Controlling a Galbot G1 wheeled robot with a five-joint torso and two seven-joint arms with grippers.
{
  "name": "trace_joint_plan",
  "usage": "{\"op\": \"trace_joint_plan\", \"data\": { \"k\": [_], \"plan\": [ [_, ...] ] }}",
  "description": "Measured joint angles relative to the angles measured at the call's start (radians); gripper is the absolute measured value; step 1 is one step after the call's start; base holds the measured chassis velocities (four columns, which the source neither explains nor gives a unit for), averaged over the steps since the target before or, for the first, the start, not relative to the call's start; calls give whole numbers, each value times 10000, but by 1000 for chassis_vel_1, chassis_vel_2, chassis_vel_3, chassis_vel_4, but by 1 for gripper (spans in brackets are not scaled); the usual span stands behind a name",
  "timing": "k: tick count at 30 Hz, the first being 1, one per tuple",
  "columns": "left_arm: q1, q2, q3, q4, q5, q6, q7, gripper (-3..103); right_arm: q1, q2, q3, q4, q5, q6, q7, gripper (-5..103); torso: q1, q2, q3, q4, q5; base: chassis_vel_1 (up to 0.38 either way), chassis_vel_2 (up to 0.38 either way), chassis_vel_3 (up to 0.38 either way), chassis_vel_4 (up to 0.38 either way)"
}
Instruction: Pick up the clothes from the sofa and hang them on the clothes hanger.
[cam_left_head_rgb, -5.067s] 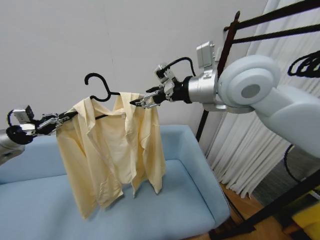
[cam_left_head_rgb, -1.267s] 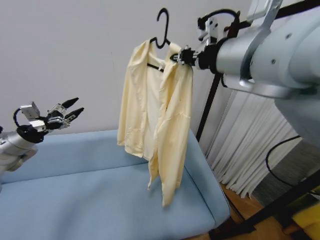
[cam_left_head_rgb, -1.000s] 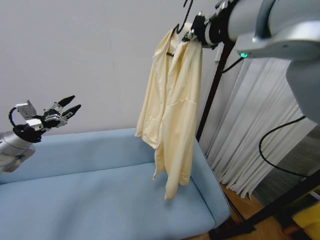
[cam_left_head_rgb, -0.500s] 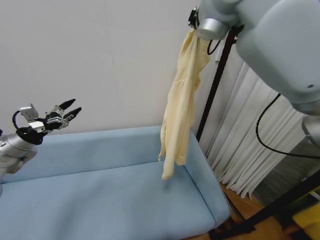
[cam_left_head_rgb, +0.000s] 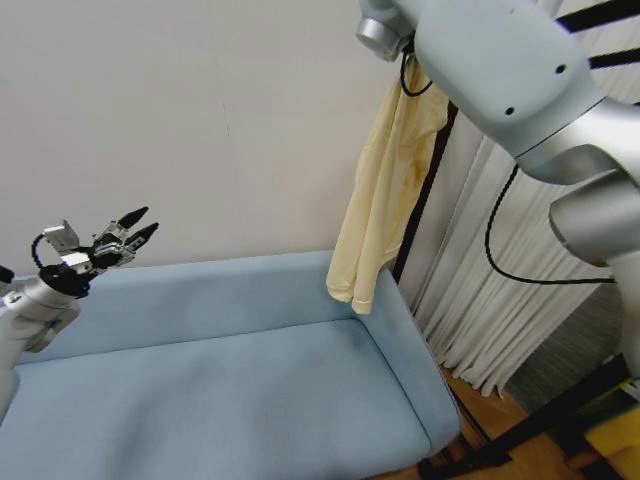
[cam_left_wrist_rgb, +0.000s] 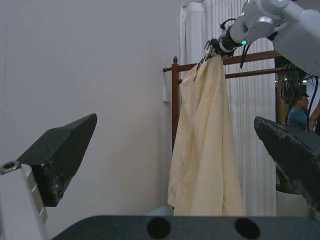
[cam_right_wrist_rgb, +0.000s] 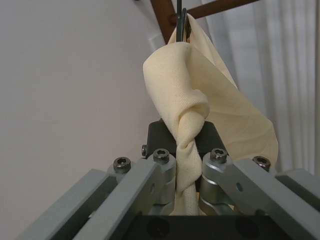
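High at the right, beside the dark wooden clothes rack (cam_left_head_rgb: 425, 190), holds the cream shirt (cam_left_head_rgb: 385, 200) aloft with the right gripper (cam_right_wrist_rgb: 184, 147). Pinches a twisted rope of the fabric between the fingers (cam_right_wrist_rgb: 209, 139), jaws pressed against the cloth from both sides. Carries a thin dark hanger hook (cam_right_wrist_rgb: 179, 12) rising out of the bunched collar, just in front of the rack's crossbar; cannot tell about contact between hook and bar. Lets the shirt hang straight down along the rack post, hem above the right end of the light blue sofa (cam_left_head_rgb: 220, 400) and clear of the seat, white curtain (cam_left_head_rgb: 500, 300) just behind.

Low at the left, over the sofa's other end, hovers with the left gripper (cam_left_head_rgb: 140, 222), well apart from the shirt. Spreads the black fingertips (cam_left_wrist_rgb: 62, 155) wide, with nothing between them. Points that gripper across the room toward the hanging shirt, framed far off between the two tips in the left wrist view.
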Motion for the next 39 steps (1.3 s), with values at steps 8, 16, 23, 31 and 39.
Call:
{"op": "trace_joint_plan", "data": {
  "k": [8,16,23,31,39],
  "plan": [
    [53,-247,-14,-22,28,0,34,100,-357,-757,-189,-641,-752,-324,-906,4,-1,0,-1,-5,4,0,0,0,0],
    [31,-456,29,-73,145,17,29,100,-376,-903,-178,-1829,-1429,-667,-1987,4,-1,0,-1,2,1,0,0,0,0],
    [12,-557,114,-62,237,34,19,100,-409,-1189,-226,-2249,-1627,-781,-2501,4,-1,0,-1,0,1,0,0,0,0],
    [-12,-617,191,-52,303,56,26,100,-579,-1562,-261,-2371,-1813,-818,-2891,4,-1,0,-2,-2,0,0,0,0,0],
    [-26,-628,201,-101,302,67,34,100,-591,-1667,-276,-2571,-1837,-876,-3109,4,-2,1,-2,-1,-2,0,0,0,0]
  ]
}}
